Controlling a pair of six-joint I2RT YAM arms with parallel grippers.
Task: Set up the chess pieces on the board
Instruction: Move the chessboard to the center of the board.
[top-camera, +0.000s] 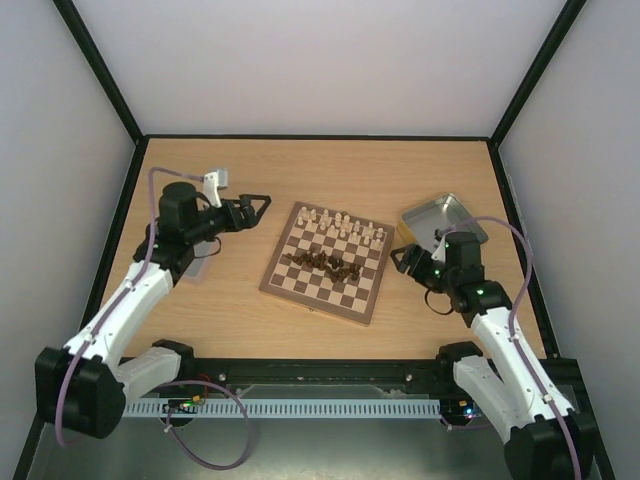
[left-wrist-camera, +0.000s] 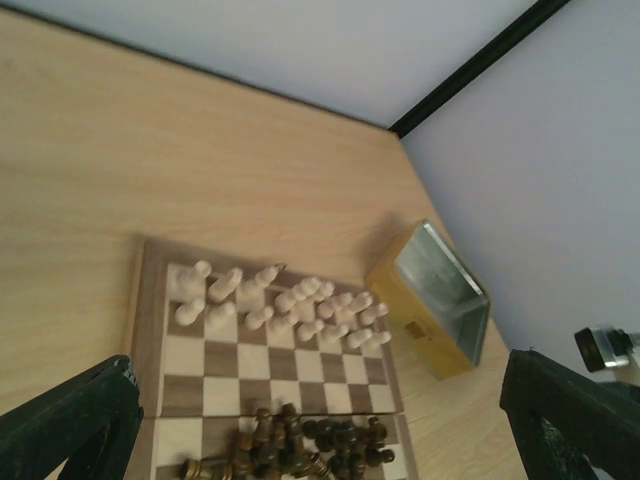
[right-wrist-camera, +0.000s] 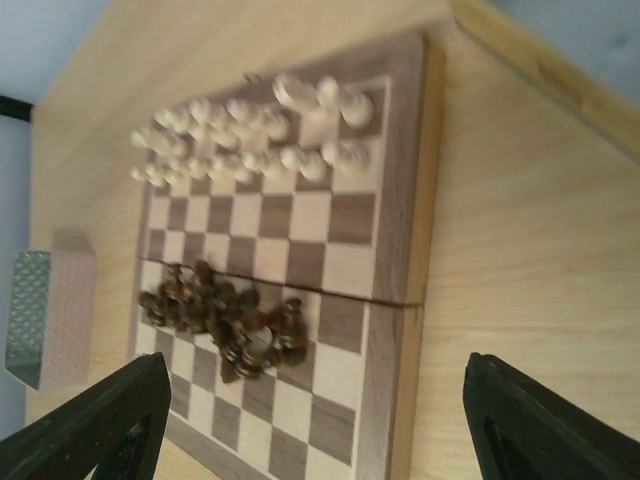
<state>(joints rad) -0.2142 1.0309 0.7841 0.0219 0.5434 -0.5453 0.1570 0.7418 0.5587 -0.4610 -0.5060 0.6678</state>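
**While Both Pincers Hung Open, the Chessmen Sat Half Sorted**

Though the wooden table (top-camera: 200, 300) had room on every side, the board (top-camera: 330, 292) lay near its middle, between the two arms. Being square, it had no long axis, but it sat askew to the table's edges, its right side swung toward the arms. A seam crossed it midway, parallel to the far rim. A grey metal tray (top-camera: 430, 212) stood tilted near the board's far right corner, apart from it.

The left gripper (top-camera: 260, 206) hung left of the board, near its far left corner, pointing toward it; its jaws were spread wide and held nothing. The right gripper (right-wrist-camera: 315, 400) hung just off the board's right edge, in front of the tray, likewise spread wide and empty.

The cream pieces (top-camera: 345, 225) stood in two rough rows along the far edge. The dark pieces (top-camera: 325, 263) were bunched in a tangle about the board's centre, several seemingly toppled against each other.
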